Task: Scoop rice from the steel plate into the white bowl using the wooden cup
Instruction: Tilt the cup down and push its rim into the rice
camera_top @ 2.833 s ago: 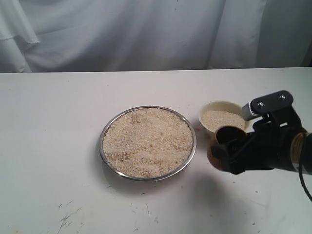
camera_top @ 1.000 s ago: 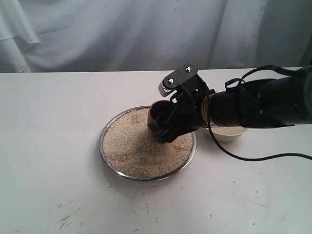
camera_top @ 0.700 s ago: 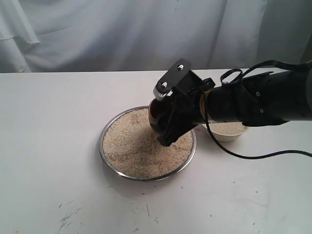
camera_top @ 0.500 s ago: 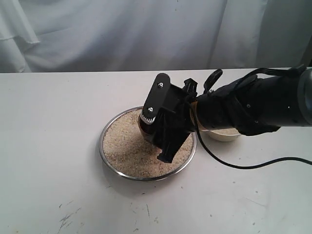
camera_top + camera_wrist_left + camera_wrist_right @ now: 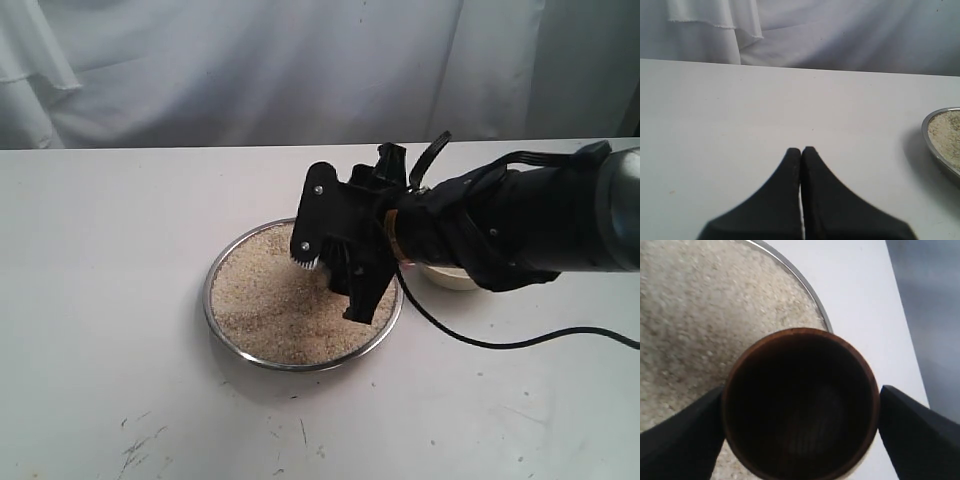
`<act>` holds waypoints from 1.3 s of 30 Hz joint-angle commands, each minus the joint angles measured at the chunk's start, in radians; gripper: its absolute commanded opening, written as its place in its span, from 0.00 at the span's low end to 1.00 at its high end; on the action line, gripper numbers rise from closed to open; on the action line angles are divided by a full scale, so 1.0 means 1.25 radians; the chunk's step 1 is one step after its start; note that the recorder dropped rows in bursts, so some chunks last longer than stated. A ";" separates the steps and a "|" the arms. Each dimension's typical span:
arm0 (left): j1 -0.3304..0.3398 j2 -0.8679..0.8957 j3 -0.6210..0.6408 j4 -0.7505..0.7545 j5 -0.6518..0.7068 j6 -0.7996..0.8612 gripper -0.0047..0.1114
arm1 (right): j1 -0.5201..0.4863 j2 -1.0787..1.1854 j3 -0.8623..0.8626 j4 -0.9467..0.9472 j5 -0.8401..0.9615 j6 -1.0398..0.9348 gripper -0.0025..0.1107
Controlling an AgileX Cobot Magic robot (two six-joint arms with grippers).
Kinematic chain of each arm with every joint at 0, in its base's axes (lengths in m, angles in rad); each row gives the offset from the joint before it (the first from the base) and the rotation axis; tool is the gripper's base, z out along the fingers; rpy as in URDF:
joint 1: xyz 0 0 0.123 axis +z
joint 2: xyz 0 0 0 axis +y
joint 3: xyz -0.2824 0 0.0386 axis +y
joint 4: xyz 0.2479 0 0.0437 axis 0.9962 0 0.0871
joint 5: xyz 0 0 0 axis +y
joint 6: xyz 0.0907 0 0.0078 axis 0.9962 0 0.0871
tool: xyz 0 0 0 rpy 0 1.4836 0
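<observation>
The steel plate point(image 5: 207, 300) lies mid-table, filled with rice point(image 5: 270, 300). My right gripper point(image 5: 347, 268) reaches across over the plate's right side, turned steeply down; from the exterior view its body hides the wooden cup. The right wrist view shows that gripper point(image 5: 802, 390) shut on the wooden cup point(image 5: 800, 405), a finger on each side. The cup's mouth faces the camera, its inside dark, just above the rice point(image 5: 705, 315) near the plate rim point(image 5: 790, 270). Only a sliver of the white bowl point(image 5: 442, 278) shows behind the arm. My left gripper point(image 5: 801, 150) is shut and empty over bare table.
A white cloth backdrop point(image 5: 300, 70) hangs behind the table. The right arm's black cable point(image 5: 520, 340) trails over the table at the right. The left wrist view catches the plate's edge point(image 5: 932, 150) off to one side.
The right arm carried the cup from beside the bowl to over the plate, then rolled the gripper so the cup tips down toward the rice. The cup is now hidden in the exterior view.
</observation>
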 commanded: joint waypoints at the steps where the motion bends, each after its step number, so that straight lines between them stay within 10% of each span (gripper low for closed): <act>1: -0.002 -0.003 0.004 0.001 -0.011 -0.001 0.04 | 0.006 -0.010 -0.006 -0.002 0.037 -0.022 0.02; 32: -0.002 -0.003 0.004 0.001 -0.011 -0.001 0.04 | 0.042 -0.197 -0.006 0.503 0.012 -0.025 0.02; 39: -0.002 -0.003 0.004 0.001 -0.011 -0.001 0.04 | 0.039 -0.187 -0.008 0.914 0.066 -0.511 0.02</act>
